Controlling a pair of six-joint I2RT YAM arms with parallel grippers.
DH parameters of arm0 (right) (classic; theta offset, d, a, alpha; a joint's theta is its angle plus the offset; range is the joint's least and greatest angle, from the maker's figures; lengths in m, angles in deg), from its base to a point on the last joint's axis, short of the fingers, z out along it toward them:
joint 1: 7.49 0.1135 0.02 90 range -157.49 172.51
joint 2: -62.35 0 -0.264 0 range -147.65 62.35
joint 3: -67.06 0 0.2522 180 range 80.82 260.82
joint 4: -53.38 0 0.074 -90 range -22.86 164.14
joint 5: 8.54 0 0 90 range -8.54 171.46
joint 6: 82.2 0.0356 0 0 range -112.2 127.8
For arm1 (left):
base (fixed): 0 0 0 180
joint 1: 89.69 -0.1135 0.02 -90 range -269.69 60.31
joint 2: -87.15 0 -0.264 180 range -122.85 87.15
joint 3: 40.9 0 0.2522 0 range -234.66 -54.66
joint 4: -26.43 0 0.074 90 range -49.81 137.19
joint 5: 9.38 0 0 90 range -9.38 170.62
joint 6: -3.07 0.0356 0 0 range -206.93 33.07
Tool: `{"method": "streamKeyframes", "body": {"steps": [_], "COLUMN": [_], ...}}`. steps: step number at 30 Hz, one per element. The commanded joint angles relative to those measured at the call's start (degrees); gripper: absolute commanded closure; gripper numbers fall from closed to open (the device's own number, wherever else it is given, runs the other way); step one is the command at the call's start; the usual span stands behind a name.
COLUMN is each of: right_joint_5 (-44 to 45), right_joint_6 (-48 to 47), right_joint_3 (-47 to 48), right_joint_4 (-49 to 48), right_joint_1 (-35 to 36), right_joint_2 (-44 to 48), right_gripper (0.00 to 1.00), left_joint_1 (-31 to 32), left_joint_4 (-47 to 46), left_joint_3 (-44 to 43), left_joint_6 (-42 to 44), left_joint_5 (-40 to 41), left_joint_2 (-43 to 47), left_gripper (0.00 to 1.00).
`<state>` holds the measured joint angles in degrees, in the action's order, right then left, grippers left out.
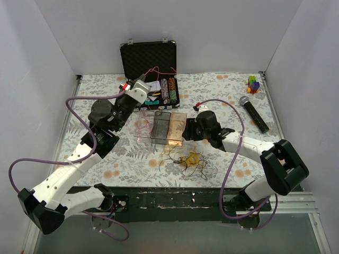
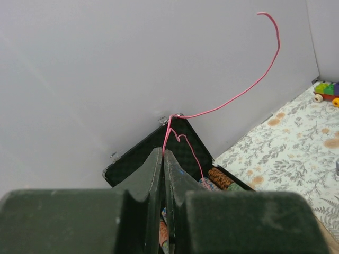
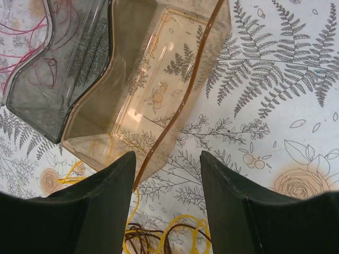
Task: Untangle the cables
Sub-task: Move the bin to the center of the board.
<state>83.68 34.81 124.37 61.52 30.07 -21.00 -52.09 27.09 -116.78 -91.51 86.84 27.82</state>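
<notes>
The table [image 1: 228,87] wears a fern-and-flower print cloth. At its far edge an open black case [image 1: 148,58] holds rows of poker chips [image 1: 168,91]; any marking on them is too small to read. In front of the case three see-through bins stand side by side, touching: a clear bin [image 3: 21,26], a grey bin [image 3: 79,63] and an amber bin [image 3: 159,69]. A black microphone [image 1: 254,112] lies well apart to the right, with a small stack of toy blocks [image 1: 253,84] beyond it.

The cables [image 1: 189,159] lie as a loose yellow and dark brown clump on the cloth just in front of the amber bin. Thin pink loops lie in the clear bin and the grey one looks empty.

The left gripper [image 2: 162,156] is raised before the case lid, clenched on one pink cable [image 2: 233,98] that arcs up and away from the fingertips.

The right gripper [image 3: 167,159] hangs low over the amber bin's near corner with its jaws apart. The bin's edge seems to run between them, though contact is unclear. The clump lies on the near side of its fingers.
</notes>
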Motion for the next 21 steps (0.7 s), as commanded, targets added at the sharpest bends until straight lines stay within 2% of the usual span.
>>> {"method": "streamKeyframes", "body": {"steps": [1,14,21], "right_joint_5": [-1.8,-3.9,-4.6], "right_joint_6": [0.3,0.1,-0.5], "right_joint_3": [4.2,6.4,7.1], "right_joint_4": [-4.3,-4.8,-4.9], "right_joint_1": [-0.1,-0.1,-0.1], "right_joint_2": [-2.0,-9.0,-11.7], "right_gripper": [0.41,0.42,0.45], "left_joint_1": [-0.2,-0.2,-0.2], "left_joint_4": [3.7,9.3,12.8], "left_joint_3": [1.7,2.3,6.2], "left_joint_6": [-2.4,-4.7,-7.5], "left_joint_5": [-2.0,-3.4,-4.2], "left_joint_2": [1.1,1.4,2.8], "left_gripper": [1.0,1.0,1.0]}}
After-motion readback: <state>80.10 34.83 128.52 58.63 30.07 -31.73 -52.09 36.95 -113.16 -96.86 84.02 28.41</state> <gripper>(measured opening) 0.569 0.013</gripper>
